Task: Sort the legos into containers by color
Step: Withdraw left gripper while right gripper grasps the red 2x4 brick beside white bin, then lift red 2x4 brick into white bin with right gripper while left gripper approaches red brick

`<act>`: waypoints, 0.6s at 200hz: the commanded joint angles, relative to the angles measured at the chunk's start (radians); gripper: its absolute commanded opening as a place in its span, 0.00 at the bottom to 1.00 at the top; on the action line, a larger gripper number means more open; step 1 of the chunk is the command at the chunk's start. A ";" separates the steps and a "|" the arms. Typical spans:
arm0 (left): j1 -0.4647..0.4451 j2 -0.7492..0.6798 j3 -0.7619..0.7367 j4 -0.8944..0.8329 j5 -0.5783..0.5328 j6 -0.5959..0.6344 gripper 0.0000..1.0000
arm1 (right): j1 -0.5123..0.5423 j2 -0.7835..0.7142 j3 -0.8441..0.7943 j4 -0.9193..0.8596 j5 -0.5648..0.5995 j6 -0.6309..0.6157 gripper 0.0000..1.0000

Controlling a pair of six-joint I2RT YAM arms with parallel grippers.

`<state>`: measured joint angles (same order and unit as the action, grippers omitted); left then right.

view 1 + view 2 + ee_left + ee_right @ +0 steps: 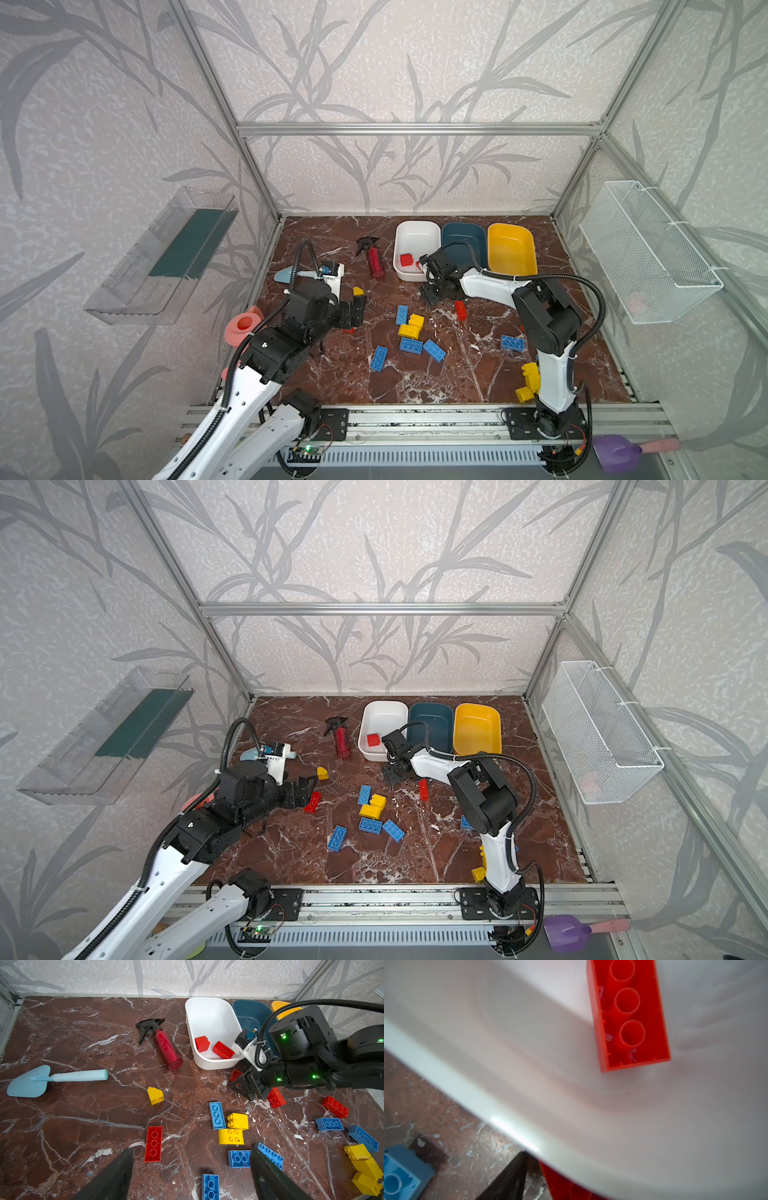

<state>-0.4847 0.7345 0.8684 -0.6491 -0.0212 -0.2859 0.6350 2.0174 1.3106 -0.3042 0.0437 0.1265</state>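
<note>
Three tubs stand in a row at the back right: white [419, 235], teal [462, 236] and yellow [510, 249]. Two red legos [202, 1043] [223, 1050] lie in the white one. My right gripper [429, 292] is low at that tub's front edge. One finger [508, 1178] stands a little apart from a red lego [560, 1184] half hidden under the rim, so the jaws look open; the other finger is hidden. My left gripper [191, 1176] hangs wide open and empty over the table, next to a flat red lego [153, 1144]. Blue, yellow and red legos [410, 332] lie scattered mid-table.
A dark-red spray bottle [375, 261] lies left of the white tub and a light-blue trowel [41, 1080] at far left. More yellow legos [530, 376] sit by the right arm's base. A wire basket [648, 249] and a clear shelf [162, 257] hang on the side walls.
</note>
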 commanded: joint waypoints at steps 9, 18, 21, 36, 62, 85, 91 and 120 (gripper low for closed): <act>-0.004 -0.011 -0.013 0.016 -0.006 0.024 0.87 | -0.001 0.014 0.006 -0.042 -0.020 0.009 0.57; -0.004 -0.012 -0.014 0.013 -0.010 0.023 0.87 | 0.001 0.013 0.004 -0.042 -0.023 0.008 0.54; -0.005 -0.012 -0.014 0.013 -0.013 0.023 0.87 | 0.002 0.011 0.004 -0.042 -0.025 0.009 0.53; -0.003 -0.015 -0.014 0.012 -0.019 0.020 0.87 | 0.003 0.006 0.000 -0.046 -0.028 0.010 0.47; -0.004 -0.017 -0.015 0.015 -0.029 0.022 0.87 | 0.015 -0.013 -0.014 -0.047 -0.033 0.012 0.37; -0.005 -0.024 -0.016 0.020 -0.036 0.021 0.87 | 0.032 -0.037 -0.009 -0.073 -0.036 0.013 0.26; -0.004 -0.027 -0.018 0.022 -0.036 0.021 0.87 | 0.038 -0.048 -0.011 -0.079 -0.035 0.013 0.25; -0.002 -0.029 -0.021 0.009 -0.068 0.019 0.87 | 0.064 -0.120 -0.028 -0.096 -0.029 0.012 0.22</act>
<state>-0.4843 0.7166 0.8612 -0.6422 -0.0422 -0.2798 0.6716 1.9911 1.2991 -0.3389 0.0238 0.1345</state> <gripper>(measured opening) 0.873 0.336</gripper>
